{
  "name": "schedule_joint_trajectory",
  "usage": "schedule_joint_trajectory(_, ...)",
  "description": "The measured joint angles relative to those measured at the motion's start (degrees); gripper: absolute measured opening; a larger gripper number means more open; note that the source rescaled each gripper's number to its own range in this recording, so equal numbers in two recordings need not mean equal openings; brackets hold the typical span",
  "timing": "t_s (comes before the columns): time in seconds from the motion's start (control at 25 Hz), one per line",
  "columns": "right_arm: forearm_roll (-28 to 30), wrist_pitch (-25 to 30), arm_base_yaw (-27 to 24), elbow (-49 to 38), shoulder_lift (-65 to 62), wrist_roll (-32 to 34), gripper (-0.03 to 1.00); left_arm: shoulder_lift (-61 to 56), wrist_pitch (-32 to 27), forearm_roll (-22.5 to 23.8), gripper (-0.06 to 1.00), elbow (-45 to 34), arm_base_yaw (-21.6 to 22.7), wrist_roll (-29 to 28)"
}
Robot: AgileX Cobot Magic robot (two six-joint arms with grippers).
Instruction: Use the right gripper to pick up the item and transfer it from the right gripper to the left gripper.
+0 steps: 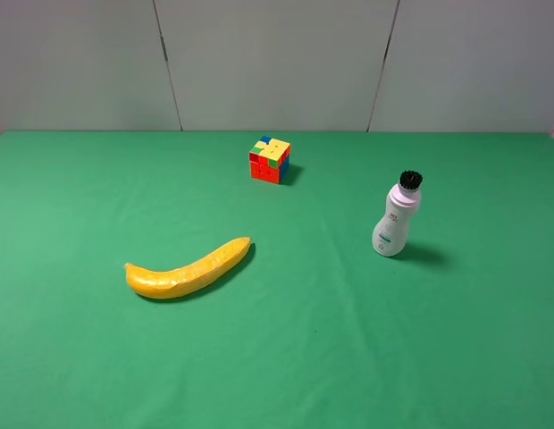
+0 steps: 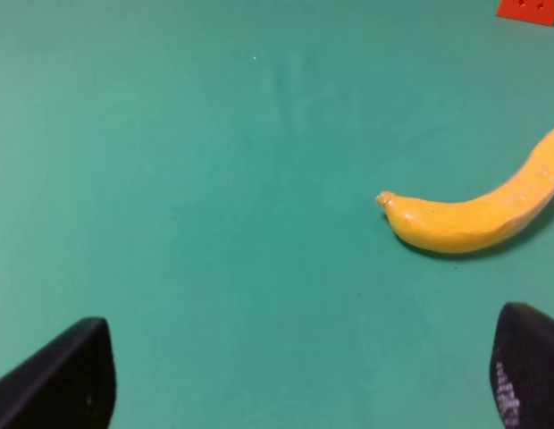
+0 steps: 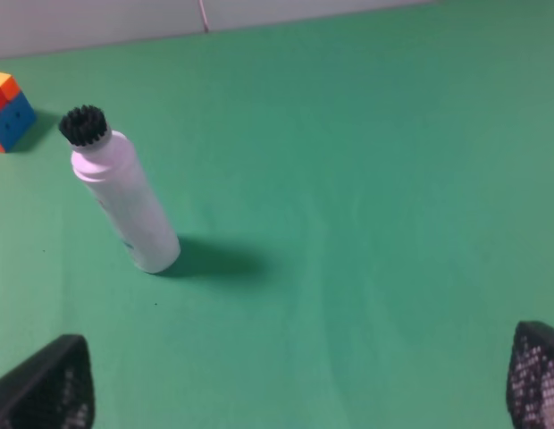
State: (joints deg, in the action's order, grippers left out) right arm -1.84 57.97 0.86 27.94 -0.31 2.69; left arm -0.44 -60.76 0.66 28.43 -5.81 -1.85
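Note:
The small white bottle (image 1: 396, 217) with a black ribbed cap stands upright on the green table, right of centre. It also shows in the right wrist view (image 3: 123, 198), well ahead of the gripper. My right gripper (image 3: 299, 393) is open and empty; only its two black fingertips (image 3: 50, 386) show. My left gripper (image 2: 299, 375) is open and empty, with its fingertips (image 2: 67, 375) at the frame corners above bare cloth. Neither arm shows in the exterior high view.
A yellow banana (image 1: 188, 269) lies left of centre and shows in the left wrist view (image 2: 478, 210). A multicoloured puzzle cube (image 1: 270, 160) sits at the back middle and shows in the right wrist view (image 3: 9, 111). A grey wall (image 1: 277, 63) backs the table.

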Motion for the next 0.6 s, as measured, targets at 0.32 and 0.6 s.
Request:
schedule_joint_trajectory(0.32, 0.00, 0.00, 0.00, 0.00, 0.00, 0.00, 1.00, 0.00, 0.00, 0.00, 0.78, 0.00, 0.00, 0.00)
schedule_joint_trajectory(0.6, 0.00, 0.00, 0.00, 0.00, 0.00, 0.00, 1.00, 0.00, 0.00, 0.00, 0.78, 0.00, 0.00, 0.00)
